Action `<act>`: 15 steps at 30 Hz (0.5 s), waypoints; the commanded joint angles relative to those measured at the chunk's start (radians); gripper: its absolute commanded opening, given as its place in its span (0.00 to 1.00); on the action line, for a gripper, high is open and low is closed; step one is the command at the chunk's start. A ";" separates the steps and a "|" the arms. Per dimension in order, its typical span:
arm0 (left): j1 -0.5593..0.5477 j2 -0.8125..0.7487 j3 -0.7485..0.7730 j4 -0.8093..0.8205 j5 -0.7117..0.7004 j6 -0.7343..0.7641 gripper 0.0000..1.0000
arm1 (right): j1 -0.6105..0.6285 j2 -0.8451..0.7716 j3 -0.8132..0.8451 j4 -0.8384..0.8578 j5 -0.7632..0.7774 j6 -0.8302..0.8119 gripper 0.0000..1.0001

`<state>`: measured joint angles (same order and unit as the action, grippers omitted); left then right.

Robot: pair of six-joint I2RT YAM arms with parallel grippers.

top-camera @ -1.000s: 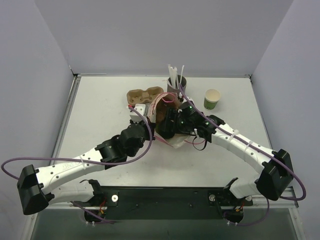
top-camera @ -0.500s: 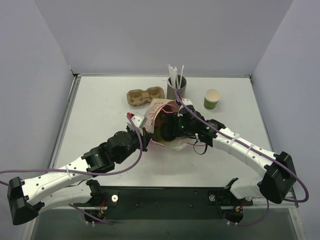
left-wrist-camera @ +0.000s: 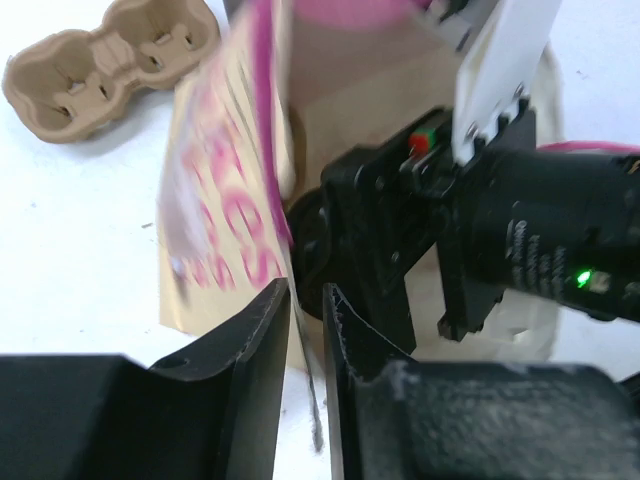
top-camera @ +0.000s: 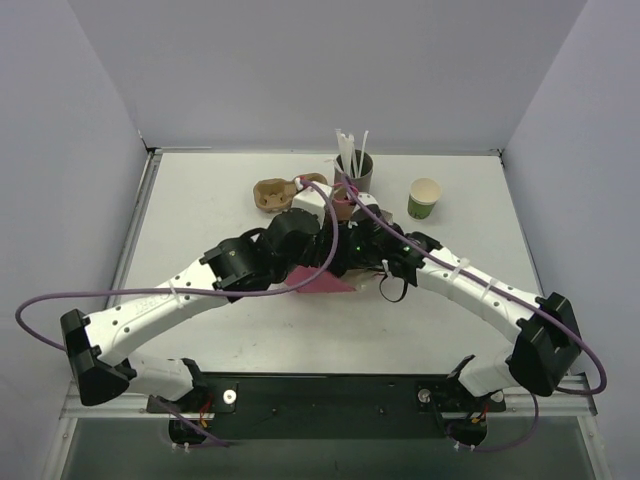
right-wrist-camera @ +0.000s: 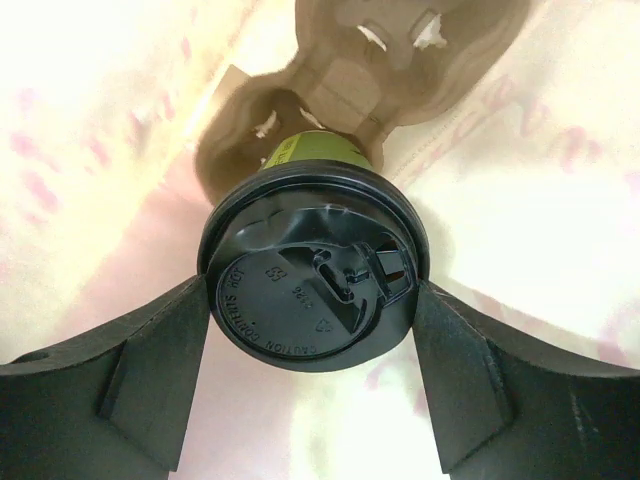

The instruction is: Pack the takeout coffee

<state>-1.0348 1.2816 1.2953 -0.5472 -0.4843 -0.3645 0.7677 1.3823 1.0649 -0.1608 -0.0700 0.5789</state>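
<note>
The takeout coffee [right-wrist-camera: 312, 290], a green cup under a black lid, hangs inside the paper bag [right-wrist-camera: 520, 200]. My right gripper [right-wrist-camera: 312, 292] is shut on the lid's rim, one finger on each side. Below the cup, a brown moulded carrier [right-wrist-camera: 375, 60] lies at the bag's bottom. From above, the right gripper [top-camera: 352, 245] is buried in the mouth of the pink-printed bag [top-camera: 330, 282]. My left gripper [left-wrist-camera: 305, 300] stands at the bag's edge [left-wrist-camera: 225, 200]. Its jaws are a narrow slit apart, and the thin paper edge runs loosely between them.
A second brown carrier [top-camera: 270, 192] sits on the table behind the left wrist. A grey holder of white straws [top-camera: 353, 165] and a green cup with a cream inside [top-camera: 424, 198] stand at the back right.
My left gripper rose slightly and turned at the bag's edge. Its jaws parted slightly. The bag tipped, its pink side now facing up. The right gripper kept the cup.
</note>
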 commanded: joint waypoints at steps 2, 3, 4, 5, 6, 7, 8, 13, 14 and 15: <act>0.007 0.097 0.199 -0.197 -0.088 -0.010 0.39 | 0.010 0.043 0.038 -0.006 -0.034 0.004 0.54; 0.012 0.108 0.216 -0.218 -0.095 -0.007 0.46 | 0.010 0.047 0.043 -0.008 -0.037 0.004 0.54; 0.018 0.128 0.248 -0.227 -0.096 0.002 0.48 | 0.010 0.052 0.044 -0.011 -0.039 0.006 0.54; 0.021 0.140 0.266 -0.241 -0.102 0.009 0.50 | 0.010 0.055 0.044 -0.009 -0.040 0.004 0.54; 0.025 0.163 0.283 -0.264 -0.108 0.015 0.52 | 0.010 0.054 0.047 -0.011 -0.040 0.003 0.54; 0.027 0.176 0.314 -0.270 -0.105 0.027 0.55 | 0.010 0.057 0.049 -0.011 -0.042 0.001 0.54; 0.035 0.186 0.326 -0.276 -0.112 0.036 0.56 | 0.010 0.060 0.050 -0.013 -0.043 -0.001 0.54; 0.065 0.272 0.401 -0.333 -0.108 0.093 0.57 | 0.008 0.066 0.053 -0.016 -0.050 0.001 0.54; 0.068 0.283 0.418 -0.342 -0.118 0.102 0.57 | 0.007 0.066 0.053 -0.016 -0.050 0.001 0.54; 0.068 0.303 0.427 -0.353 -0.122 0.120 0.57 | 0.007 0.066 0.053 -0.016 -0.050 -0.001 0.54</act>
<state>-0.9802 1.5299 1.6501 -0.8379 -0.5816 -0.3149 0.7666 1.4384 1.0756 -0.1703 -0.1020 0.5919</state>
